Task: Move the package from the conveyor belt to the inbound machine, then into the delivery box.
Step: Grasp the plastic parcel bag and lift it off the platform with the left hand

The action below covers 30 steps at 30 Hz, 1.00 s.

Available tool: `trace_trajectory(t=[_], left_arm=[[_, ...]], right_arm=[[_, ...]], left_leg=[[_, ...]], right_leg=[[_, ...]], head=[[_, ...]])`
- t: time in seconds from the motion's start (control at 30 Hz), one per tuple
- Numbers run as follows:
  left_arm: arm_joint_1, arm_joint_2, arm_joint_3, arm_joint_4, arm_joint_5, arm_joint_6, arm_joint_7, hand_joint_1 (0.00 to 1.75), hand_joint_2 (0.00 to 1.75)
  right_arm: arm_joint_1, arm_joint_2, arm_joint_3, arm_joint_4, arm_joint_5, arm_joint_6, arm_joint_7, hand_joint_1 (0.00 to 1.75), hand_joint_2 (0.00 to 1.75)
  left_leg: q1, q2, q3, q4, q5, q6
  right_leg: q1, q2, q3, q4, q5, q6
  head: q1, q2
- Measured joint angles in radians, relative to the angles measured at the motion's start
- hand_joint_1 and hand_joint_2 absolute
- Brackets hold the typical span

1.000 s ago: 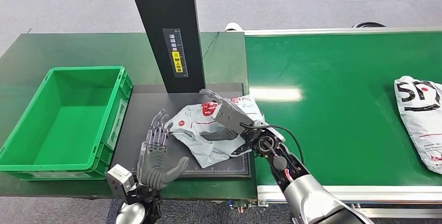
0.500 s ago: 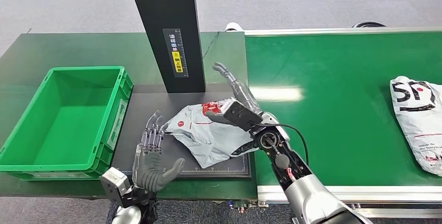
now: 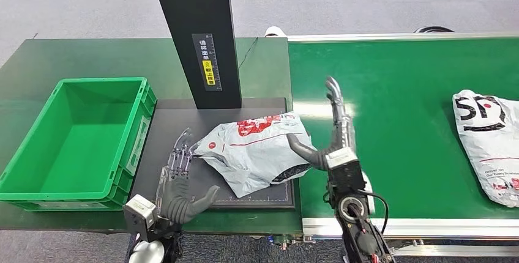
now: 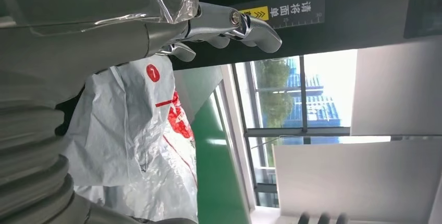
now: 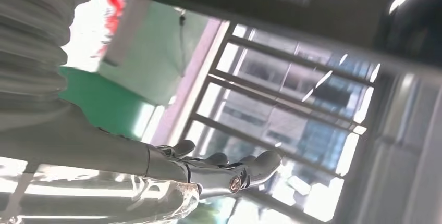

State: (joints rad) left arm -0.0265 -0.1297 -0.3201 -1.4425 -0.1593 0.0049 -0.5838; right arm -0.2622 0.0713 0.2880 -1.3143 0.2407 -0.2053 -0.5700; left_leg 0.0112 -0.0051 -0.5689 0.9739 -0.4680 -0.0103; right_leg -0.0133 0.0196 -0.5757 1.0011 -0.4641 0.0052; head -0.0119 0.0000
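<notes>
Package (image 3: 257, 150) lies on scanner plate (image 3: 177, 128), between both empty hands.

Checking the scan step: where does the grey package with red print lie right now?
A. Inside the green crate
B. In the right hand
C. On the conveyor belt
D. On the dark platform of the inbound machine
D: the grey package lies on the dark platform below the machine's black column, with the right hand raised clear of it.
</notes>
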Motion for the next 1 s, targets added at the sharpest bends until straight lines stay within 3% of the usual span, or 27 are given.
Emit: trace_trajectory(t=[0.33,0.67,0.83,1.0], left_arm=[[-0.123,-0.009,0.014,0.109,-0.094,-0.028,0.035,0.0,1.75],[-0.283,-0.019,-0.084,0.27,-0.609,0.199,0.245,0.0,1.75],[-0.341,-0.02,-0.146,0.365,-0.821,0.121,0.406,0.0,1.75],[-0.381,-0.027,-0.179,0.468,-0.927,0.048,0.492,0.0,1.75]], right_arm=[[0.174,0.004,-0.168,-0.102,-0.08,0.077,0.037,0.0,1.75],[0.188,0.025,-0.214,-0.103,-0.065,0.11,0.053,0.0,1.75],[0.188,0.037,-0.217,-0.095,-0.049,0.123,0.056,0.0,1.75],[0.188,0.047,-0.219,-0.085,-0.025,0.122,0.066,0.0,1.75]], left_leg=[[0.0,0.0,0.0,0.0,0.0,0.0],[0.0,0.0,0.0,0.0,0.0,0.0],[0.0,0.0,0.0,0.0,0.0,0.0],[0.0,-0.001,0.0,0.0,0.0,0.0]], right_leg=[[0.0,-0.001,0.0,0.0,0.0,0.0],[0.0,-0.001,0.0,0.0,0.0,0.0],[0.0,0.0,0.0,0.0,0.0,0.0],[0.0,-0.001,0.0,0.0,0.0,0.0]], head=[[0.0,0.0],[0.0,0.0],[0.0,0.0],[0.0,0.0]])
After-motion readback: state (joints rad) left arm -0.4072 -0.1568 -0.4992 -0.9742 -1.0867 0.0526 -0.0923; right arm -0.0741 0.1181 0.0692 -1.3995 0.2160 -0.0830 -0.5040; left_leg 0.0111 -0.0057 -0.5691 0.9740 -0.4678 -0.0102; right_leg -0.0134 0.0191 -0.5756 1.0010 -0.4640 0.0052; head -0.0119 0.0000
